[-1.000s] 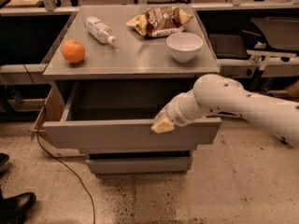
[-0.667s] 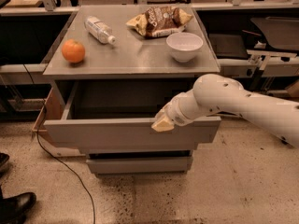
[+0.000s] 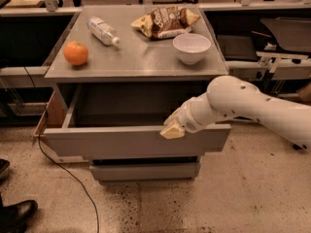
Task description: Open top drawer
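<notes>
Gripper (image 3: 172,130): pale tip sits right on the upper lip of the top drawer (image 3: 121,142), right of centre on the front. I cannot tell whether it is clamped on the lip or only hooked over it; the tip reads as a single wedge from here. The contact point makes sense, I judge: the front is flat with no handle, so the top edge is the only purchase.

White arm (image 3: 252,106) comes in from the right, low and roughly level with the drawer, which suits a straight outward pull.

The drawer stands well out from the cabinet, its plain grey interior showing, nothing visible inside. I judge the task is largely done.

Cabinet top (image 3: 141,64) carries an orange (image 3: 76,53) near the left edge, a bottle (image 3: 103,31) lying on its side, a chip bag (image 3: 165,21) at the back and a white bowl (image 3: 192,47) on the right. All sit above the drawer's travel, apart from the gripper.

Narrower drawer front (image 3: 146,170) below is shut.

Room: open floor lies in front of the drawer. A cable (image 3: 73,178) trails across the floor to the left, and a dark shoe (image 3: 17,213) is at the lower left, both well apart from the arm.
</notes>
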`<state>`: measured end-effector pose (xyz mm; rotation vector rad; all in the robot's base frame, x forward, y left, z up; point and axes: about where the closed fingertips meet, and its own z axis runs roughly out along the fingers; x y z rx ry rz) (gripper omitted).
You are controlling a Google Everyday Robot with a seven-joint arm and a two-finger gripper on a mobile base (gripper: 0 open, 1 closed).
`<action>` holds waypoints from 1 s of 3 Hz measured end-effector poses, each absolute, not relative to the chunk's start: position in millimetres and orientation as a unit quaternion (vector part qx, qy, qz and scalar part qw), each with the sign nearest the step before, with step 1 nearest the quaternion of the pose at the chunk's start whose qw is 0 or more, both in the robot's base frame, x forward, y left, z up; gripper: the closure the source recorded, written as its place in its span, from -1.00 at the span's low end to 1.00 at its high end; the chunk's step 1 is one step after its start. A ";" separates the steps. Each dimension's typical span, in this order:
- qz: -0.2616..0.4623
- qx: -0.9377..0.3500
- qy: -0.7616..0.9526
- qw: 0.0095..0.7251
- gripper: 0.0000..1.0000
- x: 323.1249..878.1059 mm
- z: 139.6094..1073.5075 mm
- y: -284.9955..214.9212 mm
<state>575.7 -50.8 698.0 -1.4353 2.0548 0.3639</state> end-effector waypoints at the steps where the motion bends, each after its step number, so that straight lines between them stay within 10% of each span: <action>1: 0.161 -0.538 0.775 0.291 -0.69 555.1 718.8 -56.4; 3: 0.199 -0.527 0.774 0.289 -1.00 524.3 768.4 -72.7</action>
